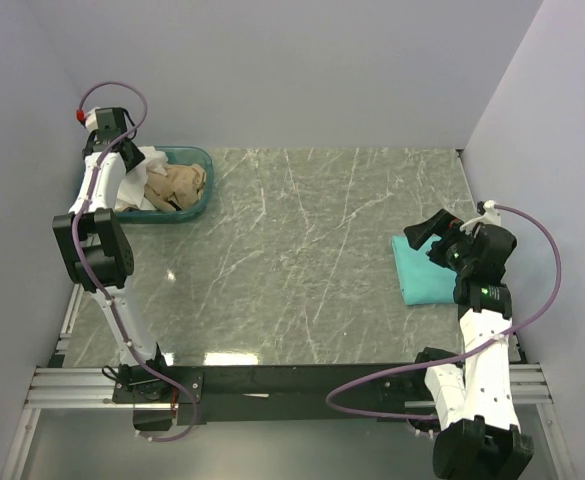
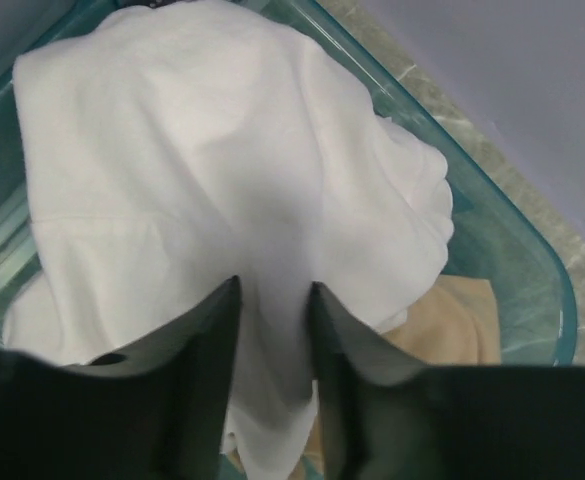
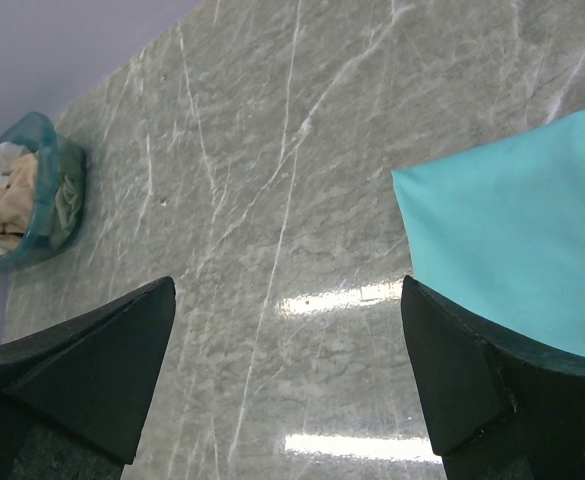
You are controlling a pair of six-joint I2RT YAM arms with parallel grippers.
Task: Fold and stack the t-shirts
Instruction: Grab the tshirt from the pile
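The grey-green table (image 1: 302, 250) has a basket (image 1: 200, 158) in its far left corner. The white shirt (image 2: 202, 150) lies bunched inside, pointing no clear way, with the left claw (image 2: 274, 300) closing on it. The folded teal shirt (image 1: 422, 275) lies flat on the right, half hidden. The right claw (image 3: 287, 300) hangs wide open over its edge.

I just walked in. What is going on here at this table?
The left gripper is closing on the white t-shirt inside the teal basket at the far left corner, where a tan cloth also lies. The teal t-shirt lies folded on the table at the right, and the right gripper hangs open and empty at its edge. So one shirt looks folded; the white one is not yet out of the basket.
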